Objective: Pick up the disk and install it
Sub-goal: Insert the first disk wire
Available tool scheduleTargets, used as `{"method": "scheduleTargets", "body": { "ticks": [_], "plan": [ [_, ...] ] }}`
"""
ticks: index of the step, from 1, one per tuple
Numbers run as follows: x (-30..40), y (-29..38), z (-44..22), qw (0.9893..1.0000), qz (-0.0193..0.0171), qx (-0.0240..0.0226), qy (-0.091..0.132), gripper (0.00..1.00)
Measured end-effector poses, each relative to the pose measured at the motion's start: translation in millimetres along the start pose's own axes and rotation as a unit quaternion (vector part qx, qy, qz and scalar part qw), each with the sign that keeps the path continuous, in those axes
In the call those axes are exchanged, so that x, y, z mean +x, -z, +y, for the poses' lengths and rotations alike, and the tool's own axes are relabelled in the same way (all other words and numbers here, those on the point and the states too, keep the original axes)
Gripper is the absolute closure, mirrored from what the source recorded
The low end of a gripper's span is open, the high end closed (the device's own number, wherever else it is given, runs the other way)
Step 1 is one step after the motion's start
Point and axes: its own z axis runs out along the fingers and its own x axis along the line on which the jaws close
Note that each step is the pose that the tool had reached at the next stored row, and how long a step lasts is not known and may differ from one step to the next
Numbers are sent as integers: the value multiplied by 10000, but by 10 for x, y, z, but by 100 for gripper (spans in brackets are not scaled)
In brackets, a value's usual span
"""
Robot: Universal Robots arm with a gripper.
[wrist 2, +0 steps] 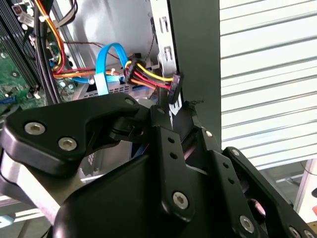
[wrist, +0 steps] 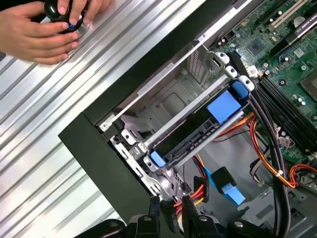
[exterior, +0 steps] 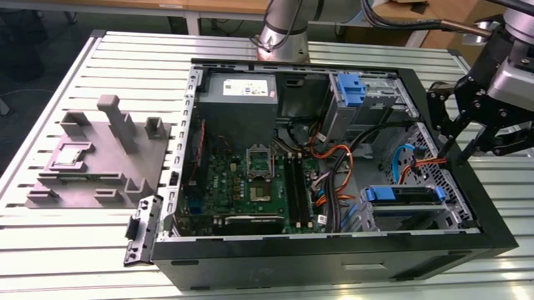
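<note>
The disk [wrist: 195, 134] lies flat in the lower drive bay at the front corner of the open computer case [exterior: 492, 225], edged by its blue bracket [exterior: 403, 195]. My gripper [exterior: 439, 128] hangs at the case wall on the exterior view's right, a short way from the bay. In both wrist views its fingers [wrist 2: 161, 116] are part open near a black power connector [wrist 2: 173, 87] with red, yellow and orange wires. That connector rests just beside the disk's bay. A blue flat cable [wrist 2: 101, 69] runs close by.
A second blue bracket [exterior: 351, 87] sits in the upper bay next to the grey power-supply box [exterior: 240, 87]. A grey fixture block [exterior: 100, 156] stands on the slatted table on the exterior view's left. A person's hands [wrist: 34, 34] grip a small black object outside the case.
</note>
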Motion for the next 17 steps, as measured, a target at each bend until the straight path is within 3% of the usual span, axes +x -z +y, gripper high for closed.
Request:
{"method": "scheduleTargets", "body": {
  "ticks": [3,5,9,12,15,17],
  "plan": [
    [-31,-6,-36,10000,3,1,21,69],
    [-37,-24,-42,10000,26,-6,67,69],
    [-57,-38,-61,9998,150,2,148,69],
    [-63,-51,-61,9996,223,49,178,69],
    [-70,-57,-56,9994,277,52,205,69],
    [-79,-69,-50,9993,293,50,226,69]
  ]
}}
